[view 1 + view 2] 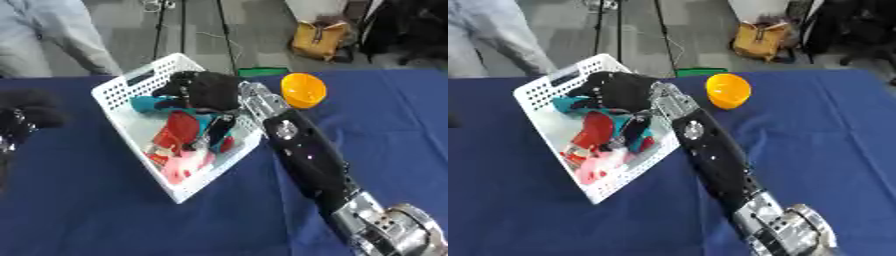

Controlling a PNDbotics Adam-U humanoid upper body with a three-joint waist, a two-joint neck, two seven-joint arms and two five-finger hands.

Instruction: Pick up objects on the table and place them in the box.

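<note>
We see table covered in dark blue cloth (105, 210), cloth lightly creased. White perforated plastic basket (131, 85) sits directly on cloth at centre-left, askew to table edges. We note round orange plastic bowl (728, 91) on cloth just beside basket's right far corner, upright, opening facing up. Bowl and basket apart, not touching.
</note>
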